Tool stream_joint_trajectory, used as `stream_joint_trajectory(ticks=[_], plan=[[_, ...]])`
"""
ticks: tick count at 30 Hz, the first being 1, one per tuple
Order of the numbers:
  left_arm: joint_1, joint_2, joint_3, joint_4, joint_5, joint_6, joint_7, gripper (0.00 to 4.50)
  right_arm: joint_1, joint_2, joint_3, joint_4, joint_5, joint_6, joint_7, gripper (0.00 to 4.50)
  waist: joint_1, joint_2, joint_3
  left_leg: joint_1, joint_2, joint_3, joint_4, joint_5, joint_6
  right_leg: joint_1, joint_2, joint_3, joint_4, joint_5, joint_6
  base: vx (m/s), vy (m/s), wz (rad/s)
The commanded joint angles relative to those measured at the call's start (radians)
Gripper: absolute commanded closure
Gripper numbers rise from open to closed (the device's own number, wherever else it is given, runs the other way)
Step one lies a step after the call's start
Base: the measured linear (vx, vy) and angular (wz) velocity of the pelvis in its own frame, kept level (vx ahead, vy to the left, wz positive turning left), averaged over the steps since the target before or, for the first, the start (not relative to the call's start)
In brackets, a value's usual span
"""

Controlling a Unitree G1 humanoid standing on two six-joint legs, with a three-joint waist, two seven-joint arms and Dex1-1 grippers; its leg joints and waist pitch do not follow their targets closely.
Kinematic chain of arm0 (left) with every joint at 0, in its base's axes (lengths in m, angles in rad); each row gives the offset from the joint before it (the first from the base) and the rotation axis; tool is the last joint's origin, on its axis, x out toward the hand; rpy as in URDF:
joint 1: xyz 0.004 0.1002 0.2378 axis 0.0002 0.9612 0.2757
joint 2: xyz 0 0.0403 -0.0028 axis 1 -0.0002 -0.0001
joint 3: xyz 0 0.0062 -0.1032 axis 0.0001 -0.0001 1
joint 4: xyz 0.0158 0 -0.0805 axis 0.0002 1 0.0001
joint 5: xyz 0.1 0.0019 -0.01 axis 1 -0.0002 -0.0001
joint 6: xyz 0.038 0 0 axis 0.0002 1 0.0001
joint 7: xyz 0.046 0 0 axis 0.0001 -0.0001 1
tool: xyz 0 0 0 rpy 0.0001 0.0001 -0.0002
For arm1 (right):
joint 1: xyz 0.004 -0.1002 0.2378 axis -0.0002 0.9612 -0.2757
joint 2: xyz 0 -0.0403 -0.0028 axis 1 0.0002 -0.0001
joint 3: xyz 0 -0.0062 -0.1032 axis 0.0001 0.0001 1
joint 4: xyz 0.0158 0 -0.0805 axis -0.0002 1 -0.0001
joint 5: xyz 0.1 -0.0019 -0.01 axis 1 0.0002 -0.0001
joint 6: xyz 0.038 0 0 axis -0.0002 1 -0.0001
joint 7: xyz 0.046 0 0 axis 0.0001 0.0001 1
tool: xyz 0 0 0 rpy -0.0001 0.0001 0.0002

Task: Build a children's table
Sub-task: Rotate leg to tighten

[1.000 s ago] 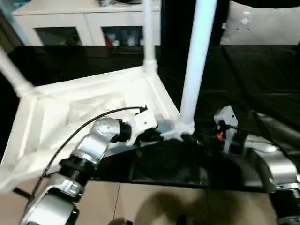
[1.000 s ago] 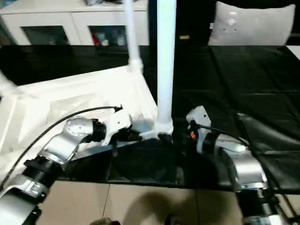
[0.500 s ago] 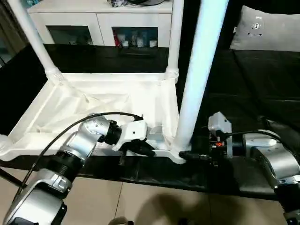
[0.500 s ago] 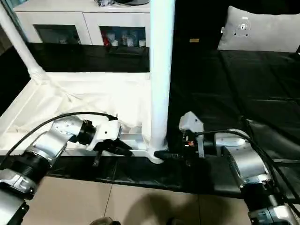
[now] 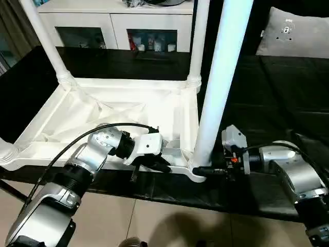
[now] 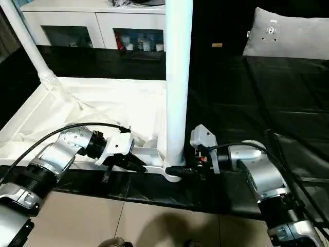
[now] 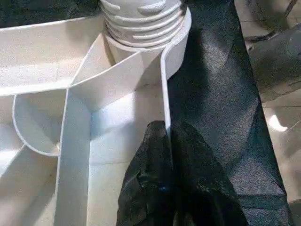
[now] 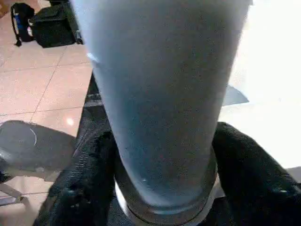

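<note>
**Table upside down, both end effectors at its near corner**

The children's table (image 5: 118, 110) lies inverted on the black surface (image 5: 288, 98), legs up. Left of the near corner leg (image 5: 218, 87), the left end effector (image 7: 167, 155) pinches the tabletop's rim. On that leg's right, the right end effector (image 8: 162, 188) straddles its base, fingers (image 8: 254, 165) on either side.

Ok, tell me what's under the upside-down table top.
The table top lies on the black cover, which shows around its rim. Its near right corner, with a leg standing in it, lies just inside the cover's front edge, before the tiled floor. What lies directly beneath the top is hidden.
</note>
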Motion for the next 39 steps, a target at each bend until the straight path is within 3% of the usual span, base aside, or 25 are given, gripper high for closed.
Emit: stream_joint_trajectory(ticks=[1,9,12,15,16,19,20,21,23,25,26,29,30,35,37,39], plan=[[-0.024,0.000,-0.014,-0.009,0.003,-0.026,-0.029,4.50,-0.004,-0.002,0.009,-0.005,0.020,0.017,0.022,1.73,-0.005,-0.025,-0.076,0.001,0.053,-0.007,-0.077,-0.152,0.099,0.068,-0.057,0.063,-0.069,-0.366,-0.149,0.000,0.000,0.00],[0.016,-0.034,0.029,-0.072,-0.037,0.100,0.043,4.50,0.063,0.045,0.001,-0.093,0.076,0.138,-0.036,1.87,-0.006,-0.022,-0.070,0.003,0.057,-0.009,-0.083,-0.176,0.084,0.068,-0.058,0.064,-0.074,-0.400,-0.141,0.000,0.000,0.00],[0.040,-0.067,0.049,-0.134,-0.041,0.193,0.127,4.50,0.078,0.112,-0.007,-0.107,0.049,0.198,-0.177,1.87,-0.011,-0.020,-0.064,0.005,0.056,-0.012,-0.088,-0.215,0.060,0.066,-0.059,0.062,-0.082,-0.460,-0.123,0.000,0.000,0.00],[0.054,-0.103,0.065,-0.187,-0.033,0.283,0.216,4.50,0.075,0.184,-0.030,-0.103,0.037,0.260,-0.312,1.88,-0.030,-0.019,-0.052,0.014,0.044,-0.015,-0.088,-0.291,0.028,0.060,-0.058,0.047,-0.108,-0.608,-0.065,0.000,0.000,0.00],[0.056,-0.139,0.079,-0.216,-0.028,0.347,0.286,4.50,0.063,0.248,-0.063,-0.093,0.045,0.295,-0.411,1.88,-0.044,-0.019,-0.051,0.017,0.041,-0.018,-0.085,-0.318,0.017,0.058,-0.058,0.041,-0.116,-0.648,-0.043,0.000,0.000,0.00],[0.051,-0.186,0.097,-0.240,-0.016,0.412,0.374,4.50,0.042,0.322,-0.105,-0.071,0.048,0.325,-0.527,1.90,-0.074,-0.018,-0.051,0.012,0.040,-0.029,-0.087,-0.351,0.004,0.066,-0.057,0.026,-0.122,-0.648,-0.021,0.000,0.000,0.00],[0.049,-0.213,0.108,-0.254,-0.006,0.448,0.424,4.50,0.029,0.357,-0.125,-0.056,0.040,0.335,-0.591,1.91,-0.095,-0.012,-0.053,0.009,0.043,-0.034,-0.091,-0.371,0.007,0.069,-0.055,0.024,-0.122,-0.612,-0.017,0.000,0.000,0.00],[0.045,-0.239,0.119,-0.262,0.006,0.474,0.475,4.50,0.015,0.389,-0.144,-0.036,0.033,0.339,-0.651,1.92,-0.101,-0.009,-0.056,0.010,0.044,-0.036,-0.091,-0.375,0.008,0.069,-0.057,0.023,-0.121,-0.596,-0.024,0.000,0.000,0.00],[0.036,-0.296,0.137,-0.278,0.028,0.524,0.582,4.50,-0.019,0.446,-0.178,0.025,-0.008,0.323,-0.797,1.92,-0.125,-0.011,-0.058,-0.005,0.044,-0.038,-0.092,-0.351,0.023,0.075,-0.058,0.027,-0.112,-0.526,-0.056,0.000,0.000,0.00],[0.027,-0.351,0.153,-0.288,0.054,0.552,0.691,4.50,-0.052,0.487,-0.202,0.089,-0.038,0.282,-0.906,1.92,-0.137,-0.013,-0.060,-0.002,0.041,-0.034,-0.089,-0.345,0.031,0.070,-0.060,0.029,-0.116,-0.518,-0.068,0.000,0.000,0.00],[0.027,-0.351,0.153,-0.288,0.054,0.552,0.691,4.50,-0.052,0.487,-0.202,0.089,-0.038,0.282,-0.906,1.92,-0.139,-0.014,-0.066,-0.003,0.038,-0.030,-0.085,-0.303,0.043,0.072,-0.063,0.036,-0.112,-0.473,-0.089,0.000,0.000,0.00],[0.028,-0.375,0.151,-0.304,0.073,0.567,0.739,4.50,-0.064,0.514,-0.225,0.105,-0.054,0.254,-0.950,1.92,-0.133,-0.018,-0.075,-0.010,0.042,-0.023,-0.083,-0.205,0.087,0.075,-0.058,0.044,-0.094,-0.346,-0.136,0.000,0.000,0.00],[0.028,-0.375,0.151,-0.304,0.073,0.567,0.739,4.50,-0.064,0.514,-0.225,0.105,-0.054,0.254,-0.950,1.38,-0.130,-0.017,-0.076,-0.010,0.042,-0.023,-0.081,-0.185,0.095,0.076,-0.060,0.046,-0.091,-0.327,-0.146,0.000,0.000,0.00],[0.038,-0.347,0.135,-0.303,0.079,0.527,0.728,4.50,-0.042,0.506,-0.238,0.076,-0.060,0.193,-0.944,0.96,-0.109,-0.015,-0.090,-0.021,0.036,-0.018,-0.063,-0.004,0.173,0.080,-0.057,0.051,-0.059,-0.134,-0.200,0.000,0.000,0.00],[0.042,-0.331,0.130,-0.299,0.074,0.513,0.714,4.50,-0.028,0.488,-0.238,0.058,-0.050,0.179,-0.921,0.81,-0.098,-0.014,-0.089,-0.021,0.037,-0.015,-0.061,0.021,0.198,0.078,-0.055,0.052,-0.055,-0.112,-0.207,0.000,0.000,0.00],[0.046,-0.312,0.123,-0.291,0.068,0.489,0.685,4.50,-0.013,0.467,-0.242,0.031,-0.034,0.173,-0.881,0.64,-0.090,-0.014,-0.087,-0.018,0.040,-0.015,-0.063,0.005,0.200,0.077,-0.055,0.051,-0.058,-0.143,-0.204,0.000,0.000,0.00]])
